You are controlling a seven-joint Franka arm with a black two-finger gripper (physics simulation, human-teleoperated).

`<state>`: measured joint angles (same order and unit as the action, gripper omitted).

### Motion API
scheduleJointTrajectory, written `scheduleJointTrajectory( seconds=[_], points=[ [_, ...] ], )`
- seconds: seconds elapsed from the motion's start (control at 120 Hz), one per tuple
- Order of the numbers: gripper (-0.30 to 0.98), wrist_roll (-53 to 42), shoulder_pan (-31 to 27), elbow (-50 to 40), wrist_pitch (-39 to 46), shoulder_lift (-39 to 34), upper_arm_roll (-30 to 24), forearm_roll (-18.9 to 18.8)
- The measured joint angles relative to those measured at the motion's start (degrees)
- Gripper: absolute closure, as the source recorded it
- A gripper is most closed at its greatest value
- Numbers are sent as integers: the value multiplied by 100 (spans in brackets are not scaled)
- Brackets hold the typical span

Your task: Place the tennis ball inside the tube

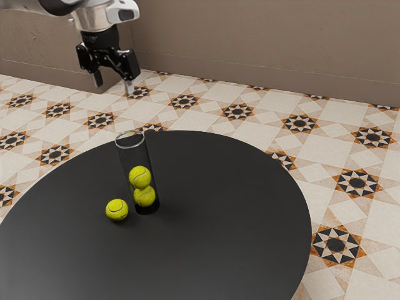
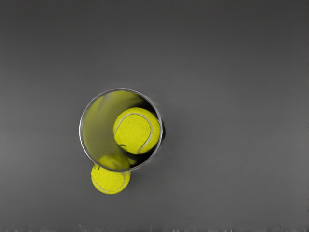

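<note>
Tool [image 1: 114, 85] hung high over the far side of the round worktop [image 1: 225, 200], its two fingers spread wide and nothing between them. Clear tube [image 1: 133, 160] stood upright, open at the top, with two balls stacked inside: upper ball [image 1: 140, 176] resting on lower ball [image 1: 145, 196], a good stretch of free wall above them. The loose tennis ball [image 1: 117, 210] lay on the worktop just beside the tube's base, toward the exterior view's left. In the wrist view the hand looked down on the tube's round rim [image 2: 80, 131], with the loose ball partly hidden by the tube. Step in hand, by the observer's judgement: the approach, ahead of any grasp; the third ball appeared to be the one wanted, and the space above the pair looked enough to take it. The next move called for a shift off the tube's mouth to a line over the loose ball, then a straight descent with the fingers set to pass on either side of it. The tube's nearness was the chief worry: a finger coming down on that side might knock or tip it, and a glancing touch could set the ball rolling.
</note>
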<state>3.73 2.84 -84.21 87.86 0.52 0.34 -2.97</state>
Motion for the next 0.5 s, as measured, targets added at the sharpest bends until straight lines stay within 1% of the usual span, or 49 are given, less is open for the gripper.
scheduleJointTrajectory(
  seconds=[0.125,0.208,0.242,0.392,0.5],
  points=[
    [0,44,96,-4,-94,-32,9,5],
    [0,66,142,-337,-170,-444,8,45],
    [0,74,114,-676,-152,-749,9,67],
    [0,104,-172,-2944,359,-2489,-48,85],
    [0,122,-350,-4015,798,-2975,29,83]
  ],
)
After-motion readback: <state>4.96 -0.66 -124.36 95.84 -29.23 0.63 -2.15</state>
